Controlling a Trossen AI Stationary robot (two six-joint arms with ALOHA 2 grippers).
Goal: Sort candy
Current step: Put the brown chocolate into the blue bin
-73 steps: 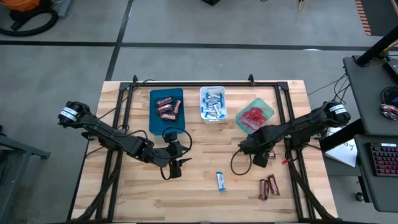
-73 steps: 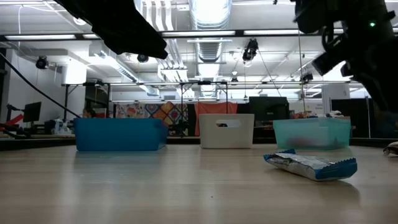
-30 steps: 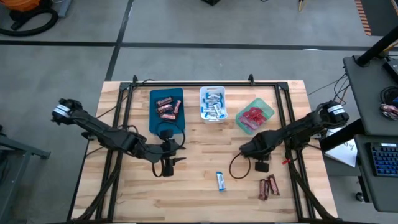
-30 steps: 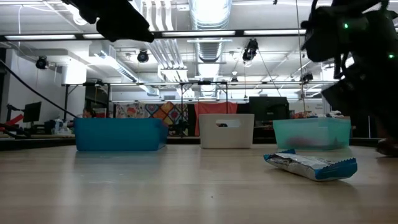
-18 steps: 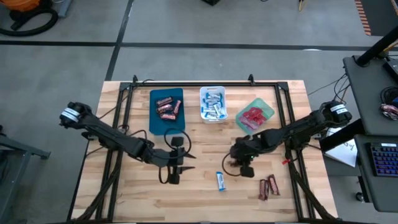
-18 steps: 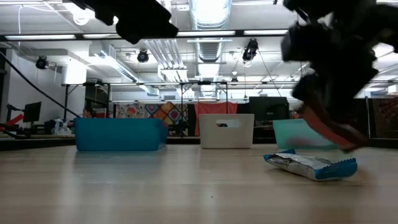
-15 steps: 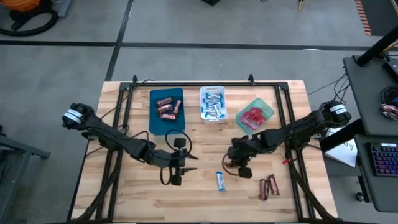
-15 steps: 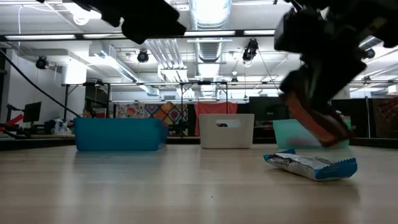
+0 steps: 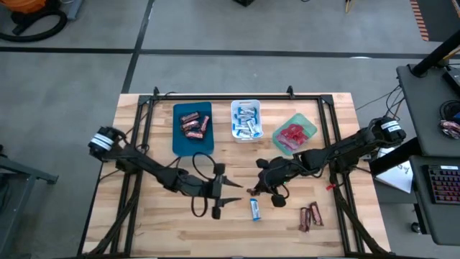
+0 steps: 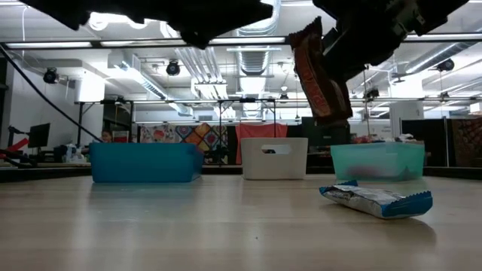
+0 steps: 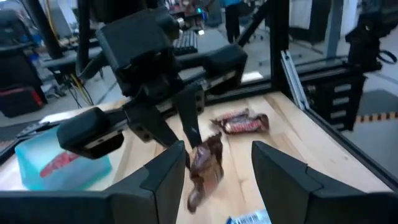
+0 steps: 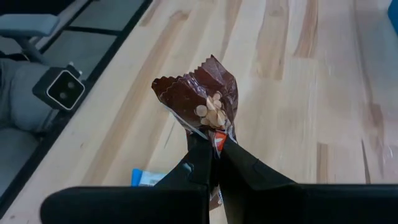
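- Across the middle of my screen sits the wooden surface (image 9: 237, 216), with both arms reaching inward over it.
- At its far edge I see three trays in a row: a blue tray (image 9: 192, 128) with dark brown-red bars, a white tray (image 9: 245, 119) with blue-and-white bars, and a green tray (image 9: 295, 133) with red packets.
- My left gripper (image 9: 231, 192) hovers over the surface near the centre, jaws spread wide with nothing between them.
- My right gripper (image 9: 253, 190) is just beside it, facing it, with jaws clamped on a dark brown-red bar (image 12: 202, 102); on the low view that bar (image 10: 318, 76) hangs tilted, clear above the surface.
- On the left wrist view I see the held bar (image 11: 205, 168) dangling from the right gripper's fingers (image 11: 189, 121), framed by my left jaws.
- Two more dark brown-red bars (image 9: 310, 216) lie together on the surface toward the near right corner.
- One blue-and-white bar (image 9: 254, 208) lies alone on the surface, near and just below the two grippers.
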